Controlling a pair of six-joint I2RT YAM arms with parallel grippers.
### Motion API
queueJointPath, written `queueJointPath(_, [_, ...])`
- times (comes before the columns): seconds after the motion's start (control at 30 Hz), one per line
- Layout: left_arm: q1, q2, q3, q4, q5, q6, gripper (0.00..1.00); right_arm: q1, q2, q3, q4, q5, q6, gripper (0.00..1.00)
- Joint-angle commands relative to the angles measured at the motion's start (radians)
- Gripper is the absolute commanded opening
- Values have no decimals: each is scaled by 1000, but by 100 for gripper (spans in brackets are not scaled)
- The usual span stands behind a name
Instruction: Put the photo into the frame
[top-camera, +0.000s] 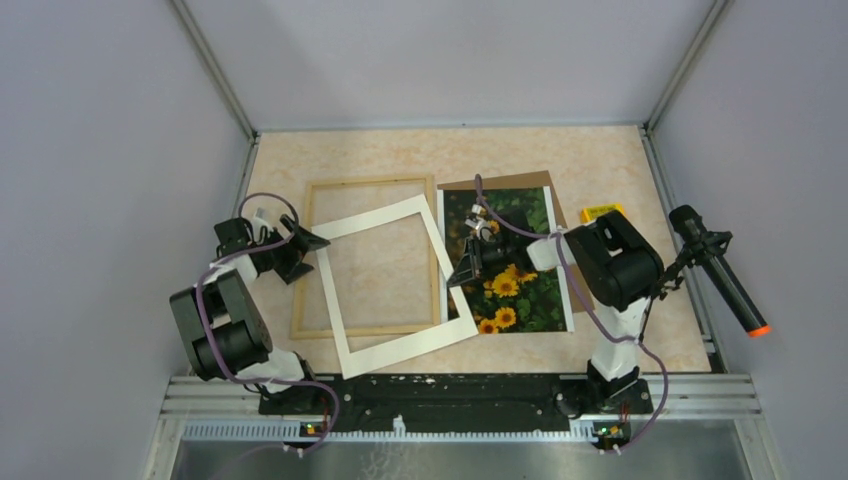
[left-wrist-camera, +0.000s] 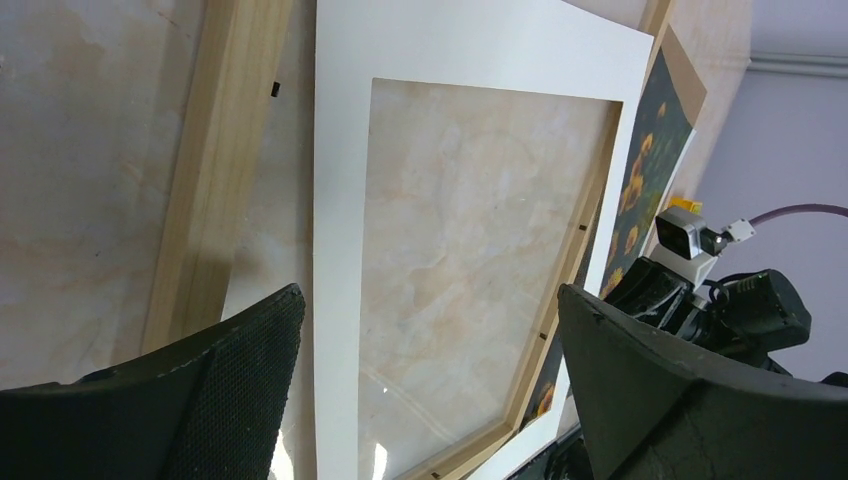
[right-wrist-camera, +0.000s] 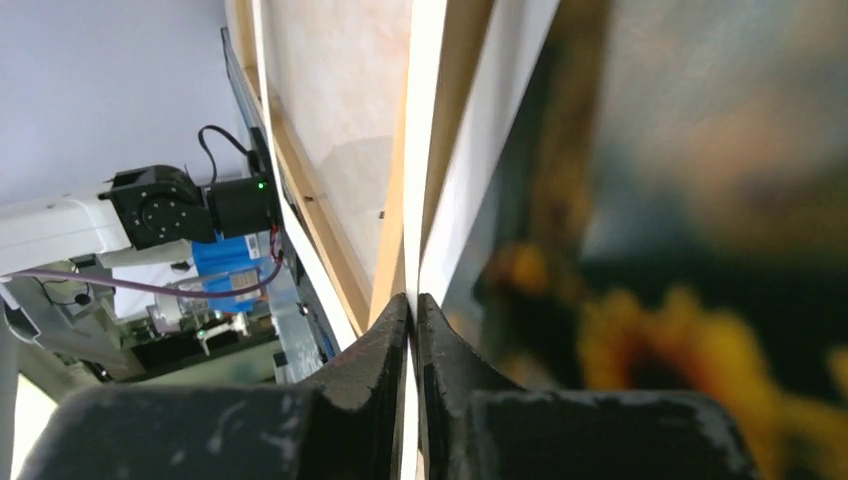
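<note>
photo (top-camera: 525, 300): sunflower print lying flat, face up, outside the frame and just to its right. Its left white border runs alongside the frame's right bar.
frame (top-camera: 370, 183): light wood, flat on the surface (top-camera: 400, 150) left of centre. The marbled surface pattern shows through its opening, and no print is in it.
mat (top-camera: 410, 345): white cardboard border lying skewed over the frame. Its far-left corner is on the frame's left bar. Its near edge sticks out past the frame's near bar, and its near-right corner overlaps the photo's near-left corner.
backing board (top-camera: 510, 181): brown, under the photo. A strip shows beyond the photo's far edge and far-right corner.
right gripper (right-wrist-camera: 412, 300): down at the photo's left edge, where the mat, the frame bar and the photo border meet. Fingers are pressed all but together, with a thin white sliver between the tips. Cannot tell whether the sliver is the mat or the photo's border, nor whether it is really held.
left gripper (left-wrist-camera: 428, 300): fingers spread wide, nothing between them. It is over the frame's left bar near the mat's far-left corner, pointing across the mat. Height above the frame is not clear.
yellow item (top-camera: 601, 212): small, on the surface just right of the backing board. Too small to identify.
black cylinder (top-camera: 722, 275): orange-tipped, on a bracket at the surface's right edge, apart from the photo.
</note>
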Motion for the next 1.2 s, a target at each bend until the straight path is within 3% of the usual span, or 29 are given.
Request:
queueJointPath(0.0, [3, -49, -9, 36, 26, 0, 99, 8, -122, -20, 69, 11, 40, 4])
queueJointPath(0.07, [2, -64, -11, 36, 23, 3, 99, 8, -160, -32, 78, 27, 60, 0])
queueJointPath(0.43, [-22, -227, -10, 12, -79, 36, 99, 33, -318, -89, 119, 238, 197, 0])
queueJointPath(0.8, [-78, -332, 3, -32, -194, 72, 99, 149, -206, 6, 220, 419, 307, 0])
queueJointPath(1.17, [-84, -323, 7, -30, -202, 67, 99, 169, -197, 62, 160, 501, 238, 0])
